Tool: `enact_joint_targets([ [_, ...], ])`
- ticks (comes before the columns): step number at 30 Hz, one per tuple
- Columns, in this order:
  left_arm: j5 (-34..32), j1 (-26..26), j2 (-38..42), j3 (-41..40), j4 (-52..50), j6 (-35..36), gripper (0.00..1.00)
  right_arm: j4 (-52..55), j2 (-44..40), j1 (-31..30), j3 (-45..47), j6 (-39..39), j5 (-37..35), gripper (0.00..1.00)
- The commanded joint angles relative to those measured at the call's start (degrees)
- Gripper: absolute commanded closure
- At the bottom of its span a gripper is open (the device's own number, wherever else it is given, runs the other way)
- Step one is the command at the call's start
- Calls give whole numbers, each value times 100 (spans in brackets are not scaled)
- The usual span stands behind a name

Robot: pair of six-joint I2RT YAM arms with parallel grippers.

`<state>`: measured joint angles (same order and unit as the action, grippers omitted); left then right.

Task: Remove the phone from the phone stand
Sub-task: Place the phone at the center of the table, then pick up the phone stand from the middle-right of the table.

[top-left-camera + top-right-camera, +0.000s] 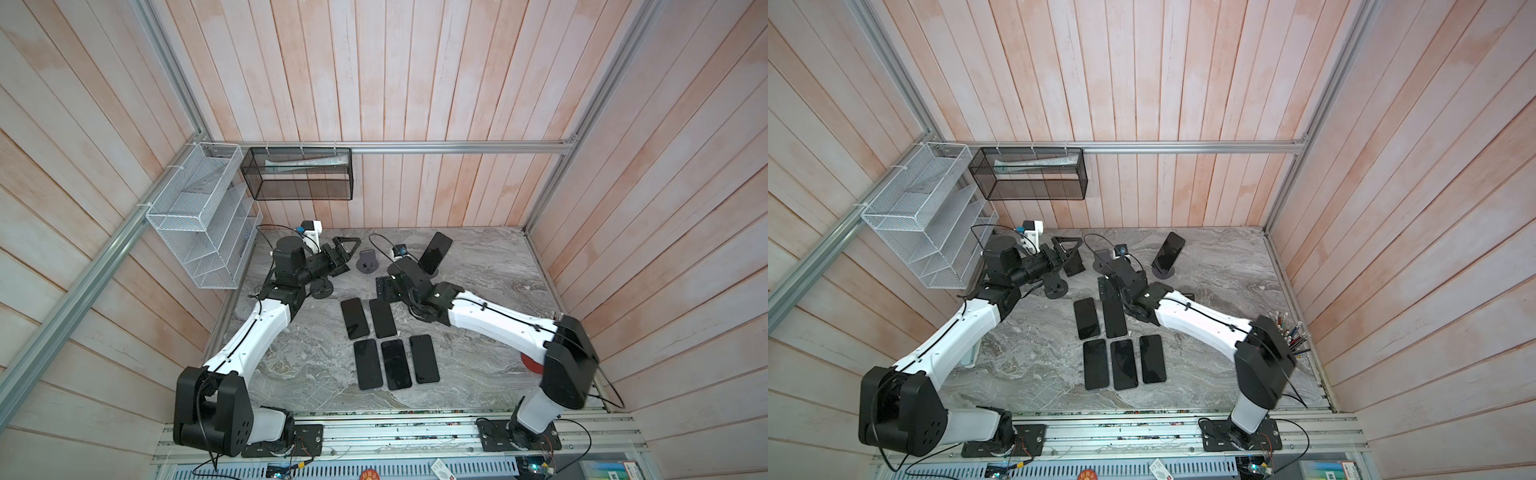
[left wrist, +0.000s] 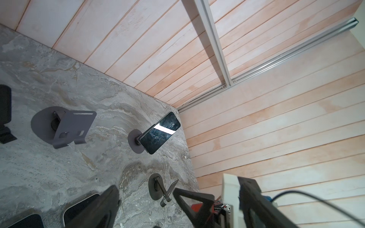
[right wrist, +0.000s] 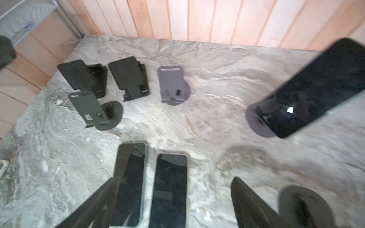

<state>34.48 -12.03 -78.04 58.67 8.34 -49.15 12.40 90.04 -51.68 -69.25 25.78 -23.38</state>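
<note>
The phone (image 1: 435, 252) (image 1: 1168, 250) leans dark and tilted on a round-based grey phone stand (image 1: 432, 274) (image 1: 1163, 273) at the back of the table. Both wrist views also show the phone (image 2: 160, 132) (image 3: 316, 88) on the stand (image 2: 132, 142) (image 3: 256, 126). My right gripper (image 1: 386, 295) (image 3: 173, 180) is open, left of the stand and in front of it, hanging over flat phones with nothing held. My left gripper (image 1: 347, 257) (image 2: 145, 190) is open and empty at the back left, well away from the phone.
Several dark phones (image 1: 390, 345) lie flat mid-table. Empty stands (image 1: 367, 262) (image 3: 171, 84) (image 3: 128, 77) sit at the back left. A white wire rack (image 1: 199, 216) and a black mesh basket (image 1: 301, 174) hang on the walls. Pens (image 1: 1289, 332) stand at the right edge.
</note>
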Motion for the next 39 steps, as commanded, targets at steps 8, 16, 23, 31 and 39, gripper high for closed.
enact_joint_targets([
  [8, 1164, -1385, -716, 743, -216, 709, 3, -119, -1210, 1870, 1862, -599, 837, 2],
  [16, 991, -1814, -1038, 916, -692, 1115, 3, -576, -917, 2619, 2289, -823, 1132, 2],
  [23, 850, -1798, -1144, 884, -720, 1076, 3, -810, -531, 2875, 2389, -1255, 1910, 7],
  [31, 797, -1785, -1118, 887, -755, 1092, 3, -1086, -8, 3110, 2287, -1069, 1899, 22],
  [39, 842, -1730, -1057, 883, -728, 1029, 3, -1113, -127, 3050, 2249, -908, 1821, 43],
])
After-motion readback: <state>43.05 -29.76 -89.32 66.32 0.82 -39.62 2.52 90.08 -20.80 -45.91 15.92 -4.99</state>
